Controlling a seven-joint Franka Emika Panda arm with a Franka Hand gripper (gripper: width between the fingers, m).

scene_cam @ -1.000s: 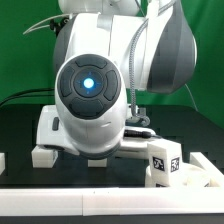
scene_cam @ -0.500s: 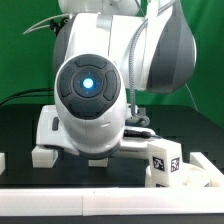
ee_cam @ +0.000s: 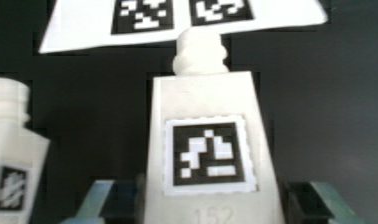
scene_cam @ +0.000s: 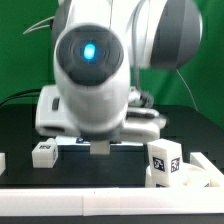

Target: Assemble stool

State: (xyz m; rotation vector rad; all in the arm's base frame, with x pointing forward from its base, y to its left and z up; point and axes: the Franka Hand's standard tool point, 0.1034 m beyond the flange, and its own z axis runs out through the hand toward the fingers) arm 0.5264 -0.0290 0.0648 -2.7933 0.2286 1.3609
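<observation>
In the wrist view a white stool leg [ee_cam: 207,140] with a black-and-white tag is held lengthwise just above the black table, its peg pointing at the marker board [ee_cam: 177,22]. My gripper [ee_cam: 212,205] is closed on this leg, its fingers [ee_cam: 108,200] holding it from either side. A second leg [ee_cam: 12,150] lies beside it. In the exterior view the gripper [scene_cam: 100,148] hangs low over the table under the big wrist. A small leg [scene_cam: 43,154] lies at the exterior view's left. A tagged leg [scene_cam: 165,160] stands by the white seat [scene_cam: 198,172] at the right.
A long white bar [scene_cam: 110,205] edges the table's front. Another white piece [scene_cam: 2,161] sits at the exterior view's far left edge. The arm's body hides the middle of the table in the exterior view.
The arm's wrist has risen in the exterior view, and the held leg's end shows below it. The loose legs and the seat have not moved.
</observation>
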